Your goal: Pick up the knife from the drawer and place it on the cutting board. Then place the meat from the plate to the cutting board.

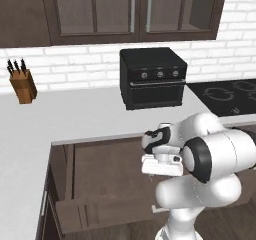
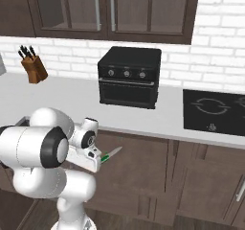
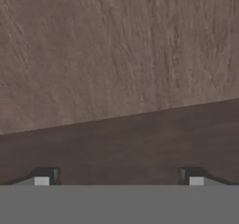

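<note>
Two wide-apart pincer [image 3: 119,175] tips face drawer [image 3: 116,55] wood; knife [image 2: 109,155] seemingly just beside.

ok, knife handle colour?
Bright green on the knife, best seen in the right base view.

Green-handled knife [image 2: 108,155] in open dark-brown drawer [image 1: 100,174]

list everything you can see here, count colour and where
knife: one, green handle, silvery blade, in the open drawer beside the hand
drawer: one, dark brown, pulled open below the counter
knife block: one, brown with black handles, counter's left end
toaster oven: one, black, on the counter by the wall
cooktop: one, black, set in the counter, right
wall cabinets: dark brown, glass doors, above
gripper: one, dark fingertips spread open over the drawer's wood
</note>
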Tool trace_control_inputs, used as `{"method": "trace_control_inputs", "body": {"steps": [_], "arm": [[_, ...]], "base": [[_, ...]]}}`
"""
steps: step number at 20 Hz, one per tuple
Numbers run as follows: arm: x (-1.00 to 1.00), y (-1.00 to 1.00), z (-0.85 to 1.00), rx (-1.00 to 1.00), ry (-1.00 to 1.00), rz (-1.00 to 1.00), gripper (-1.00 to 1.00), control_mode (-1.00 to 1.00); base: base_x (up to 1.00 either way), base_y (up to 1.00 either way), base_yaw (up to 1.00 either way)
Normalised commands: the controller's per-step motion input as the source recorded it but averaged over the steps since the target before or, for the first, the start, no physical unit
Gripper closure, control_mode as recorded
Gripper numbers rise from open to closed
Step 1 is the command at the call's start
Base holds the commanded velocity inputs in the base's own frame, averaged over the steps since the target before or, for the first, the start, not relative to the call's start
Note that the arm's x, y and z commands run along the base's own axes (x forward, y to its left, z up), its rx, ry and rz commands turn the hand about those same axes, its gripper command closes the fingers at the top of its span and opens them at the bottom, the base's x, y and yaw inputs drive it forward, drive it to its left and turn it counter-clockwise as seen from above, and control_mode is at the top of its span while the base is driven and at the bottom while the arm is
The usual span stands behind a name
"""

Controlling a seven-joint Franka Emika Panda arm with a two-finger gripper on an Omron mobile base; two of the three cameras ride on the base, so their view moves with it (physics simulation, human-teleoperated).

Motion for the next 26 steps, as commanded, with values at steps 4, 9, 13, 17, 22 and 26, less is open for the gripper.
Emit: {"method": "trace_control_inputs", "body": {"steps": [4,9,13,17,22,26], "arm": [[0.90,0.00,0.12,0.00,0.04,-0.11,-1.00,-1.00],[0.86,0.00,-0.29,-0.08,0.12,-0.11,-1.00,-1.00],[0.72,0.00,-0.48,-0.19,0.03,-0.16,-1.00,-1.00],[0.14,-0.16,-0.30,-0.22,-0.02,-0.16,-1.00,-1.00],[0.02,-0.33,-0.31,-0.14,0.00,-0.11,-1.00,-1.00],[0.14,-0.06,-0.25,0.00,-0.13,-0.01,-1.00,-1.00]], "base": [[0.00,0.00,0.00],[0.00,0.00,0.00],[0.00,0.00,0.00],[0.00,0.00,0.00],[0.00,0.00,0.00],[0.00,0.00,0.00]]}}
